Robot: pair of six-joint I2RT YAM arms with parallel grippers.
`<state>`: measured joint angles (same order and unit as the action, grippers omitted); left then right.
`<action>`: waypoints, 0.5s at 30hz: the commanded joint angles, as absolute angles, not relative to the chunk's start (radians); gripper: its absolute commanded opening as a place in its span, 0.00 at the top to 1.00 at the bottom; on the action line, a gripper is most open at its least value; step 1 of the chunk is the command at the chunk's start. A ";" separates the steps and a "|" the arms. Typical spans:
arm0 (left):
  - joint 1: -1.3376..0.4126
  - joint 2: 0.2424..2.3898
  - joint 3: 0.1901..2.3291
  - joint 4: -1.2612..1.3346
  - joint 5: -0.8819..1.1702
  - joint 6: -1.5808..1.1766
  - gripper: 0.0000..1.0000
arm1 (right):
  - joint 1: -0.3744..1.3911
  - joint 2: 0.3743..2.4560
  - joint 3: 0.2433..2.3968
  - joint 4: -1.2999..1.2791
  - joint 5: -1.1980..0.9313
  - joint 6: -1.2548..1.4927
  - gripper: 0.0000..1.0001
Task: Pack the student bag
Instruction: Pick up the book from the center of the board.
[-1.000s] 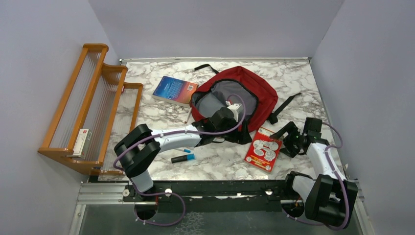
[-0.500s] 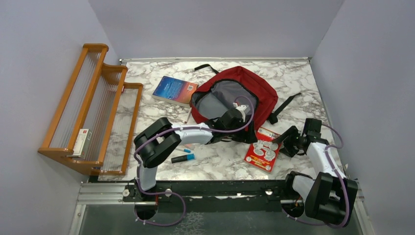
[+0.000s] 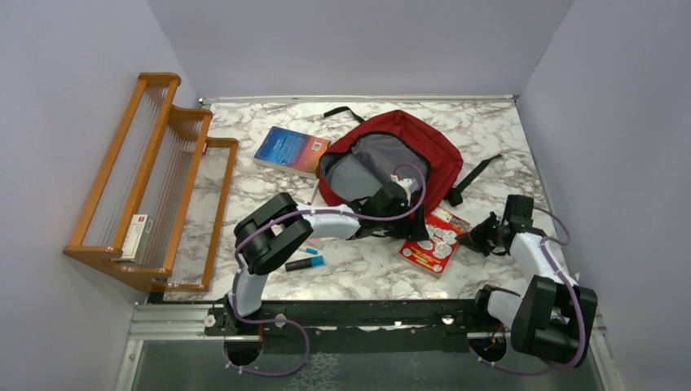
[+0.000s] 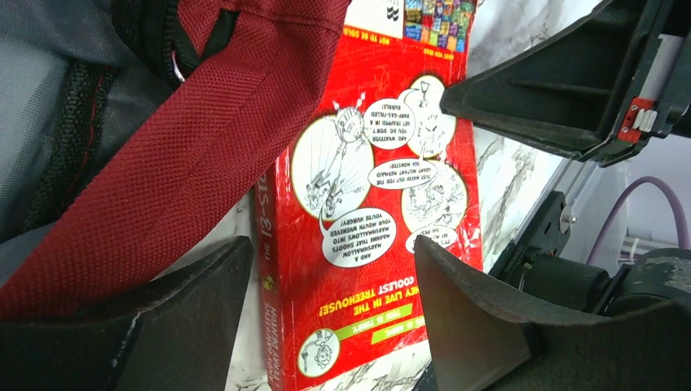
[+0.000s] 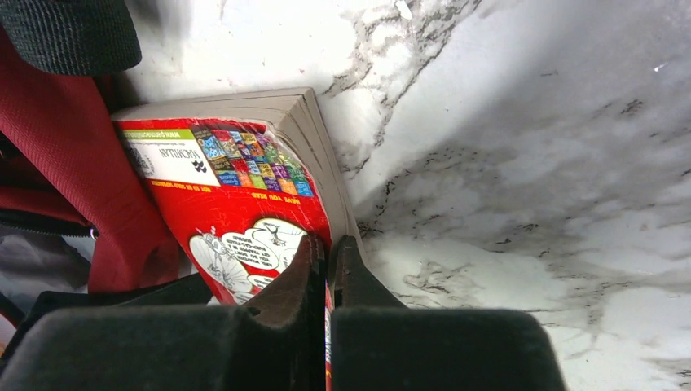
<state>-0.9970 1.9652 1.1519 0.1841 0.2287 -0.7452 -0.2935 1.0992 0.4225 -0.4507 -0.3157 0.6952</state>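
Note:
The student bag (image 3: 424,147), a red backpack with its grey-lined mouth open, lies at the back middle of the table. A red paperback book (image 3: 430,246) lies at the bag's front edge, one corner against the red fabric (image 4: 187,138). My right gripper (image 3: 482,236) is shut on the book's right edge, a thin red cover (image 5: 236,204) pinched between its fingers (image 5: 327,244). My left gripper (image 3: 410,213) hovers open just over the book's (image 4: 367,204) left part, one finger on each side (image 4: 330,273), beside the bag's rim.
A blue book (image 3: 291,151) lies left of the bag, with a pencil (image 3: 314,192) near it. A blue highlighter (image 3: 304,263) rests by the left arm. A wooden rack (image 3: 155,179) holding a small box (image 3: 140,236) stands at the far left. Black straps (image 3: 477,175) trail right of the bag.
My right gripper closed on the red book's edge and the book shifted left toward the bag. My left gripper lowered toward the book's left part.

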 commanded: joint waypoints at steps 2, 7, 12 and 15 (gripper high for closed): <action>-1.002 2.004 1.191 0.171 0.255 -0.756 0.27 | -0.288 1.156 0.423 -0.439 -0.147 0.711 0.99; -1.002 2.027 1.199 0.172 0.276 -0.772 0.27 | -0.289 1.173 0.419 -0.431 -0.135 0.723 0.99; -1.002 2.028 1.161 0.231 0.332 -0.812 0.29 | -0.288 1.180 0.419 -0.420 -0.131 0.722 0.99; -1.002 2.046 1.145 0.300 0.423 -0.852 0.33 | -0.288 1.180 0.416 -0.417 -0.135 0.722 0.99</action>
<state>-0.9886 1.9999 1.1721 0.1982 0.2642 -0.7830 -0.2890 1.1435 0.4461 -0.4324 -0.3012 0.7223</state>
